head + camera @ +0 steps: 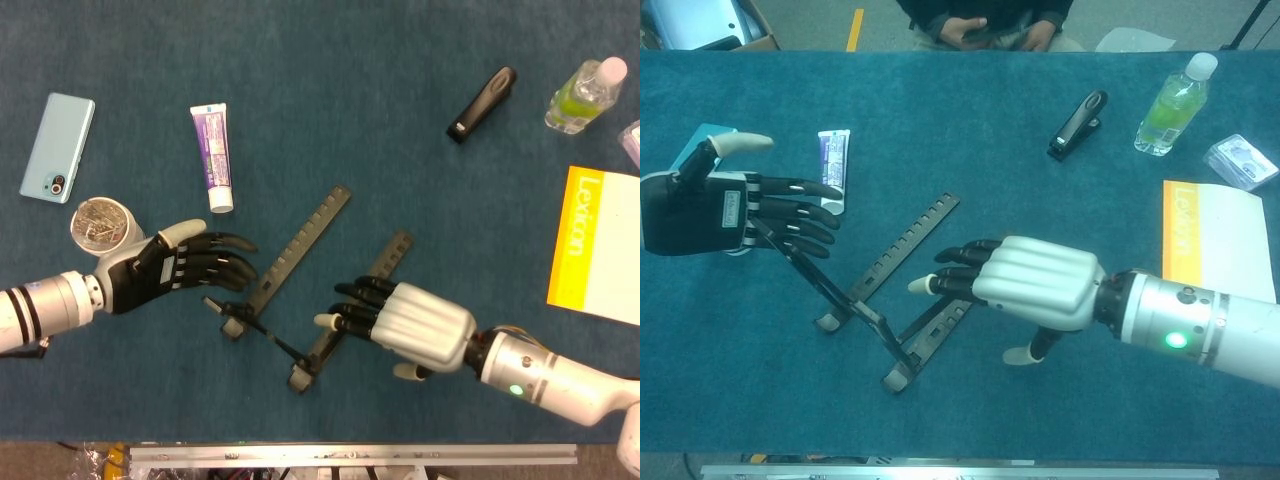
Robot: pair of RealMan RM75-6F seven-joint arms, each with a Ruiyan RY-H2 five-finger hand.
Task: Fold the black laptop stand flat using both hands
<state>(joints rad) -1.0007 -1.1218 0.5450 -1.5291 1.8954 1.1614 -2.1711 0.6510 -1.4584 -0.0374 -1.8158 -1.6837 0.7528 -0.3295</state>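
The black stand [318,282] is seen near the middle of the blue table [400,130], a little toward 6 o'clock. Its two notched bars are laid on the cloth and are side by side, nearly parallel. They are joined by a thin rod at the 7 o'clock ends. In the chest view a thin leg is raised from the stand toward 10 o'clock.

The left hand [170,268] is held at 9 o'clock of the stand. Its fingers are stretched out and spread, and nothing is held in it. In the chest view the bases of its fingers are seen at the top of the raised leg; whether they touch it cannot be told.

The right hand [405,325] is placed over the right bar, back up. Its fingers are stretched out toward 9 o'clock, and no grip can be seen.

A toothpaste tube [211,156], a phone [57,147] and a round tin [104,226] are found toward 10 o'clock. A stapler [482,104] and a bottle [584,94] are found toward 2 o'clock, and a yellow book [598,245] at 3 o'clock.
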